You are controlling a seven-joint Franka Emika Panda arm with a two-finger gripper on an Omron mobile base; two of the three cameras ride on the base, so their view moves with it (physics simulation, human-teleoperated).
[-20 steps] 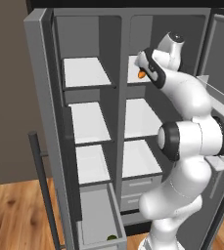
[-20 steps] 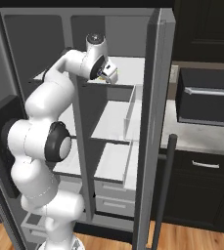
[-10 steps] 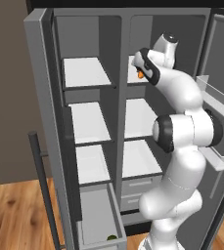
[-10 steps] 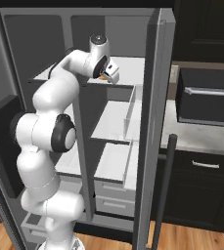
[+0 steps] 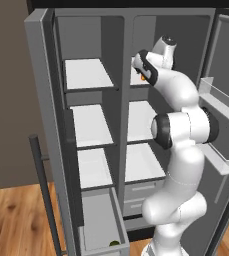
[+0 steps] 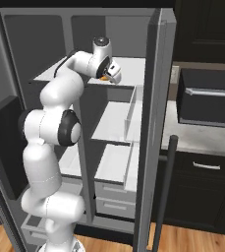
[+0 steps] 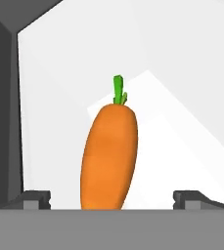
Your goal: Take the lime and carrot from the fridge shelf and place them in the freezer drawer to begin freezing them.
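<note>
As the arm has reached deeper over the last second, the tool [image 7: 111, 197] now sits wide open around the carrot [image 7: 109, 156] on the fridge shelf [image 6: 128, 69]; lime [image 5: 114, 244] already in freezer drawer [image 5: 101, 225]. Grasp likely next.

one carrot [image 7: 109, 156], one lime [image 5: 114, 244], six white shelves [image 5: 87, 73], three drawers [image 5: 99, 220]
</note>
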